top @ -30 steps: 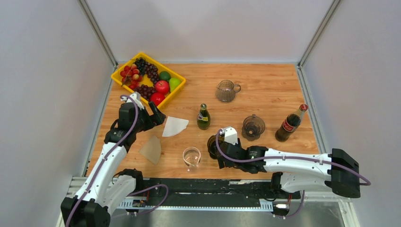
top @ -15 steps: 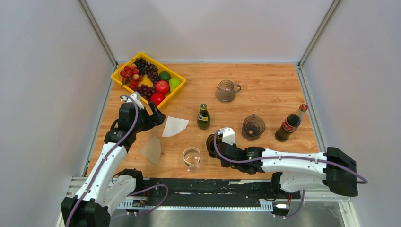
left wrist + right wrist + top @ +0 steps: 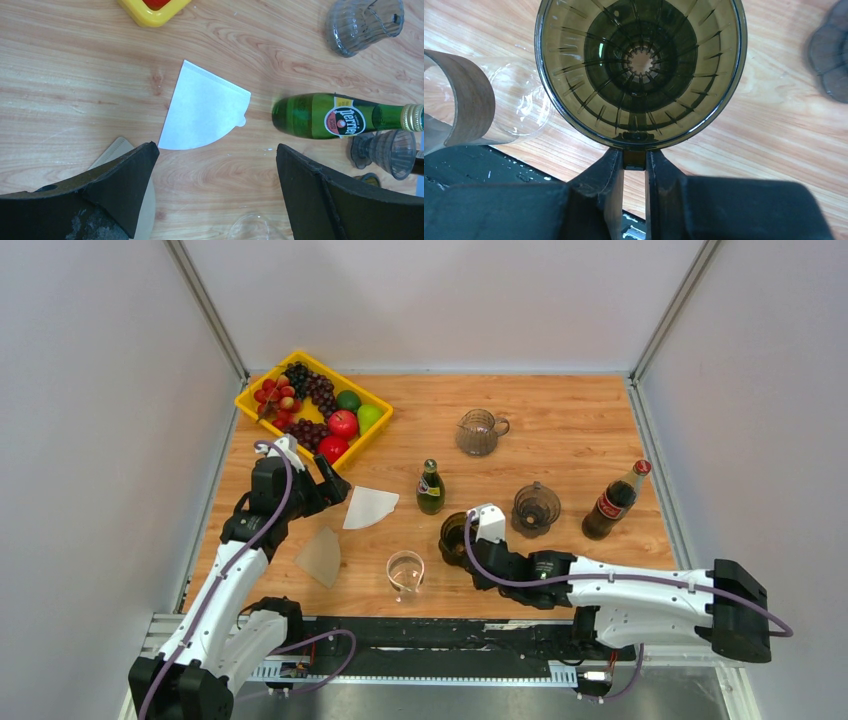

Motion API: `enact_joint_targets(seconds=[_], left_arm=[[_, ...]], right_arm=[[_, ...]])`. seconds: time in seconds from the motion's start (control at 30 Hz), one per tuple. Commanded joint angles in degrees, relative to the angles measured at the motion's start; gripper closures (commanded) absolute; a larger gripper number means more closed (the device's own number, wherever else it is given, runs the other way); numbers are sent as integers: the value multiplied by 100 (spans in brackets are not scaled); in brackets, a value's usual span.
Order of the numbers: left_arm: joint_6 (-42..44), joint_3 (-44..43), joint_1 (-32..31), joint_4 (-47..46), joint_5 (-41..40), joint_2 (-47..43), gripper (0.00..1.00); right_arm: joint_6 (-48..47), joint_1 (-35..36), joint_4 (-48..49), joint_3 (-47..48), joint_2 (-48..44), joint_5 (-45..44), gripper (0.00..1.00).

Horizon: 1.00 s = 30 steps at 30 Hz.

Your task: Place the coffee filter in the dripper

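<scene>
A white coffee filter [image 3: 369, 506] lies flat on the wooden table [image 3: 560, 430], also in the left wrist view [image 3: 202, 109]. A brown filter [image 3: 321, 555] lies nearer, partly under my left finger [image 3: 115, 165]. My left gripper [image 3: 333, 483] is open and empty, just left of the white filter [image 3: 217, 175]. My right gripper [image 3: 470, 540] is shut on the handle tab [image 3: 634, 159] of a dark, ribbed dripper [image 3: 455, 537], which fills the right wrist view [image 3: 640, 70]. The dripper is empty.
A green bottle [image 3: 430, 488] stands behind the dripper. A clear glass [image 3: 405, 571] stands to its left. A second dark dripper [image 3: 535, 508], a cola bottle [image 3: 615, 500], a glass jug [image 3: 478, 432] and a yellow fruit tray [image 3: 250, 400] are on the table.
My right gripper has closed on the dripper. The left arm has not moved.
</scene>
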<state>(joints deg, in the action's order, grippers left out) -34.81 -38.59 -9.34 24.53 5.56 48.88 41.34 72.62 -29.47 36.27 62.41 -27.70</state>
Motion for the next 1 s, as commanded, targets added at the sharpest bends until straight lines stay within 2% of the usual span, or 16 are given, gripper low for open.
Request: enact_joint_targets(seconds=[0.0,0.2,0.33,0.47,0.83,0.97], left_arm=[[7,25,0,-251,101,7,0],[0,47,-1,-263,151,-3,0],[9,48,-6,-325,269,-3,0],[-13,56,-9,-359,306,14,0],[-66,9,-74,-432,269,325,0],[-49,29,-94,-425,272,349,0]], right_arm=[[-247,29,-144,266,-444,-669,100],[-715,-206,-528,852,-615,-982,100],[-1107,-848,-533,1336,-543,-788,100],[-1473,-1778,-494,1987,-214,-303,100],[-2586,-3744,-236,3851,1697,750,100],[-2945,-4117,-211,4548,2417,1112,100]])
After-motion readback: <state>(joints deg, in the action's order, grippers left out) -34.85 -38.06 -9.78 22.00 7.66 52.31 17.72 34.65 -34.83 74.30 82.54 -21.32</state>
